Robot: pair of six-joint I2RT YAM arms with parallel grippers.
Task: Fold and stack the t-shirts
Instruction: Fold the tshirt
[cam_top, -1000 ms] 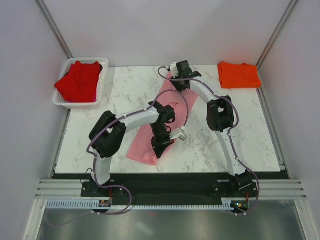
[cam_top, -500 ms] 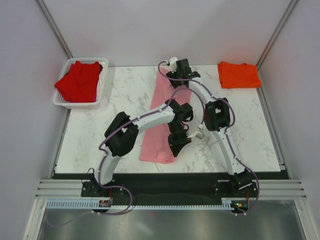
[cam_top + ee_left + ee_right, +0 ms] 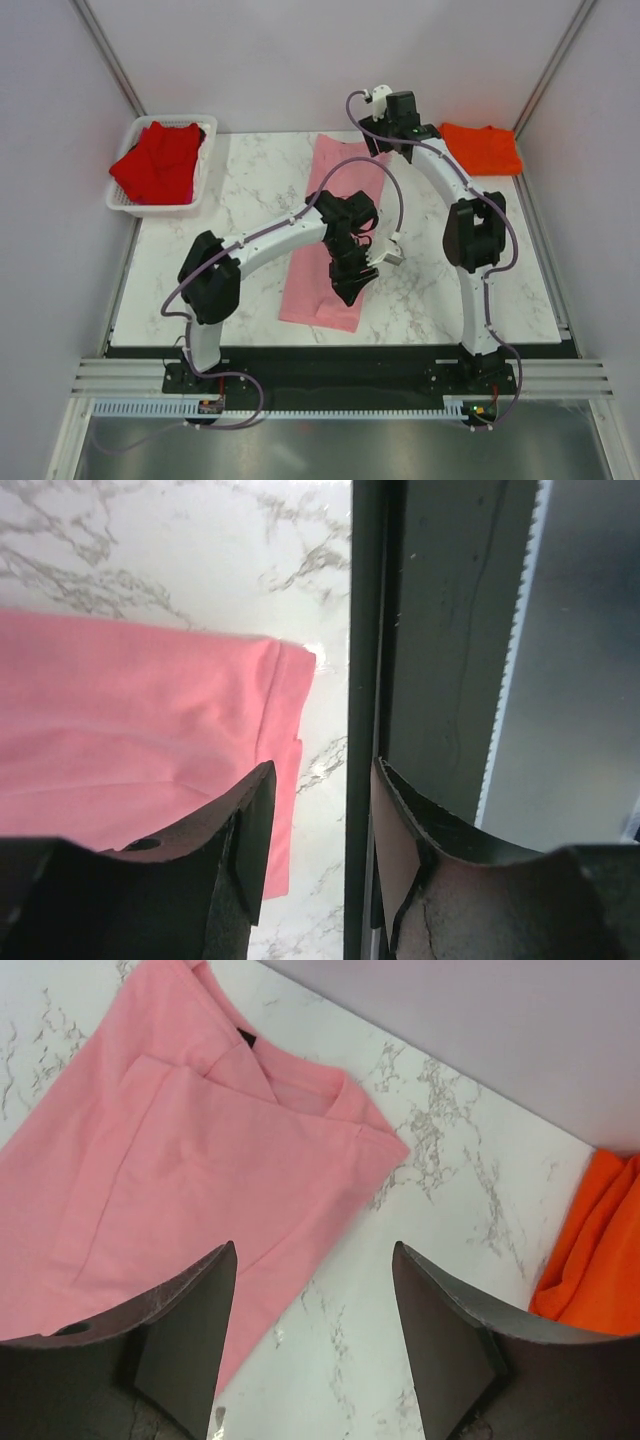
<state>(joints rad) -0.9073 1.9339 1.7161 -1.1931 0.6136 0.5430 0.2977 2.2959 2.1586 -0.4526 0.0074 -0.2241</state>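
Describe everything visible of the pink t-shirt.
The pink t-shirt is soft light-pink cloth, folded lengthwise into a narrow strip, lying flat on the marble table. Its collar, with a small dark tag, points away from the arms; its hem nears the front edge. The left pincer stands open above the hem.

My overhead view is bright and even, with only faint, soft shadows under the arms [image 3: 270, 238] on the marble table [image 3: 250, 190]. In both wrist views the near fingers [image 3: 245, 840] are dark and blurred. The pink shirt [image 3: 200, 1170] is sharp in the right one and softer in the left, where a small glare spot sits by its corner.
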